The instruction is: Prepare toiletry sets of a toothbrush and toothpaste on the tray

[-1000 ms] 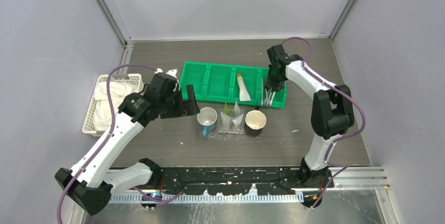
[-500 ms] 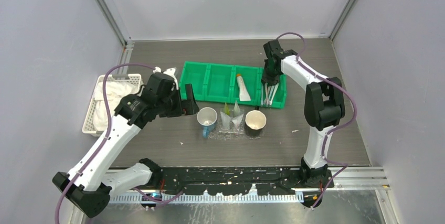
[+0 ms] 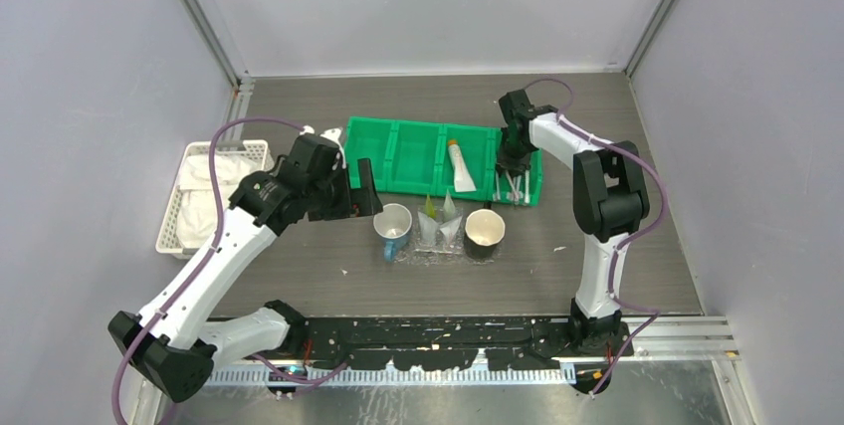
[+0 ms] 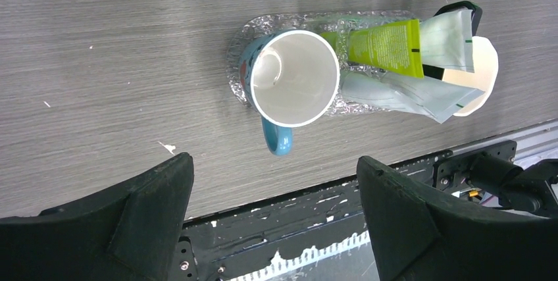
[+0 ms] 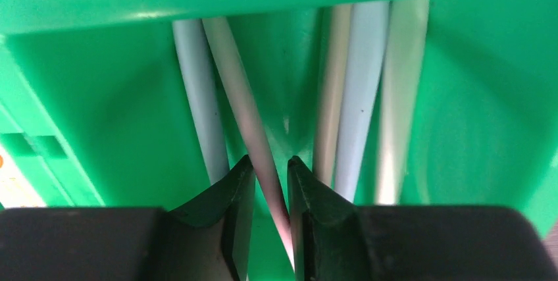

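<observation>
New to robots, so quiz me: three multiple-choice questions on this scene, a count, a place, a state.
1. How many mugs stand on the tray? A) one B) two C) four
2. Where is the right gripper? A) inside a mug B) in the green bin C) above the tray
3. The left gripper is: A) wide open, empty B) shut on a mug C) shut on the tray
Answers: 1 B, a blue mug and a dark mug; 2 B, green walls surround its fingers and a toothbrush; 3 A, its fingers stand far apart.
</observation>
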Robot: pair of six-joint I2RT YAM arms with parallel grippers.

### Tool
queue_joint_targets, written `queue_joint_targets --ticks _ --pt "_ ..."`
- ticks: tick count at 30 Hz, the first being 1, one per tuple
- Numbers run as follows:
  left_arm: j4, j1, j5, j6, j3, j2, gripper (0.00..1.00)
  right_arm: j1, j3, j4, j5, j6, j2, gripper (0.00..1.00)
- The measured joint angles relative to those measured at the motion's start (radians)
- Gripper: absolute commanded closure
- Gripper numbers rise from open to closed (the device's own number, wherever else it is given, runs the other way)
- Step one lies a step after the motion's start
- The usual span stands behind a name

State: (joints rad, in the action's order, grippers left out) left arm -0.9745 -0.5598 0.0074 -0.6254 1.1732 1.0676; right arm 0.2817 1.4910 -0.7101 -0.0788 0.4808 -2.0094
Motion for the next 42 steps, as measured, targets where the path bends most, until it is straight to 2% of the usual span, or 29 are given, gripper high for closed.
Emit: queue_joint_targets --ticks 2,12,16,22,27,30,37,42 --pt "0.006 0.0 0.008 -0.002 0.0 0.005 0.06 0.0 -0.023 0.014 0.007 0.0 0.002 0.81" --pt "0.037 0.0 0.016 -0.003 0.0 0.007 0.06 0.0 -0.033 0.0 0.016 -0.002 0.053 0.82" --pt "0.04 0.0 0.016 -0.002 -0.001 0.007 0.06 0.0 0.01 -0.048 0.005 -0.008 0.092 0.9" --pt "0.043 0.0 0.016 0.0 -0.005 0.007 0.06 0.002 0.051 -0.136 0.001 -0.031 0.267 0.95" --pt "0.053 0.0 0.016 0.001 -0.019 0.007 0.06 0.025 -0.006 -0.212 0.076 -0.038 0.492 0.95" --pt "0.068 0.0 0.016 0.0 -0.024 0.008 0.06 0.093 -0.018 -0.3 0.104 -0.037 0.597 0.95" --pt "0.127 0.0 0.066 -0.011 0.013 0.066 0.07 0.404 -0.016 -0.482 0.102 0.02 0.718 0.95" --pt "0.166 0.0 0.117 -0.023 0.095 0.117 0.07 0.461 -0.017 -0.641 0.049 0.046 0.751 0.96"
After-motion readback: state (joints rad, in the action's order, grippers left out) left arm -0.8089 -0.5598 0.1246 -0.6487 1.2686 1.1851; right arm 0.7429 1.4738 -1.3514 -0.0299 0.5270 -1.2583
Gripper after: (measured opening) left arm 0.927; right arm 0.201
